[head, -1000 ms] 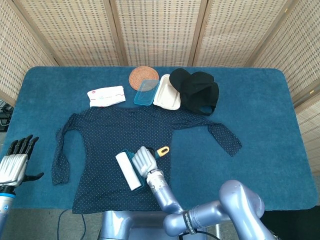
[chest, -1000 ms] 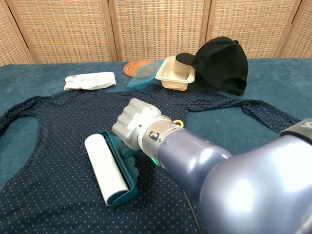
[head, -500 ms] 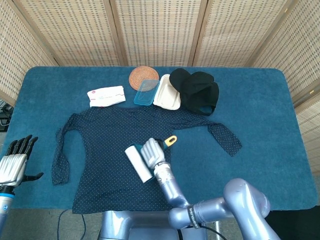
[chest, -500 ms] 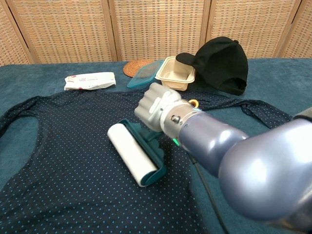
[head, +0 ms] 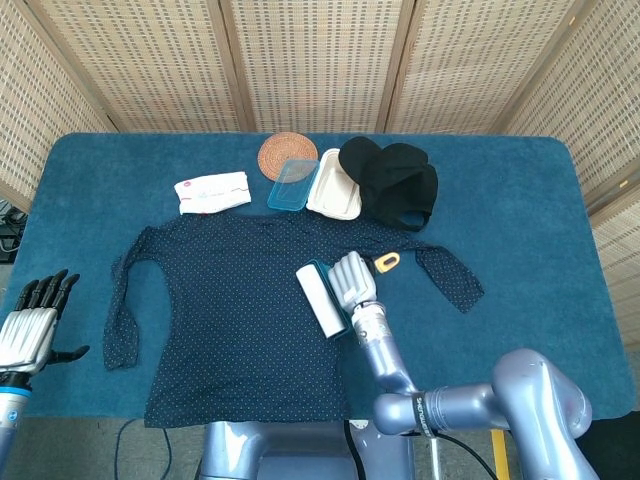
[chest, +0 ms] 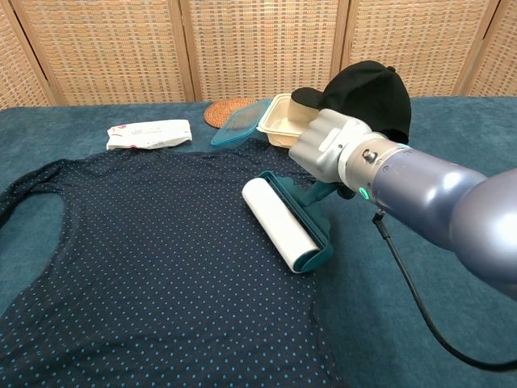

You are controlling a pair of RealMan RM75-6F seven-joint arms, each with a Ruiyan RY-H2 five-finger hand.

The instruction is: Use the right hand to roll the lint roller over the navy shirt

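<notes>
- The right hand grips the lint roller by its handle, low at frame centre.
- The roll lies left of the hand on the navy shirt, near its right edge (long axis running near-to-far).
- The left hand, fingers apart, waits at the far lower left.

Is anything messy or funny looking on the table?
Mostly tidy. The shirt lies flat, but its sleeve by the right hand is bent and crumpled. The box lid leans off its box, overlapping the mat. Nothing looks spilled.
</notes>
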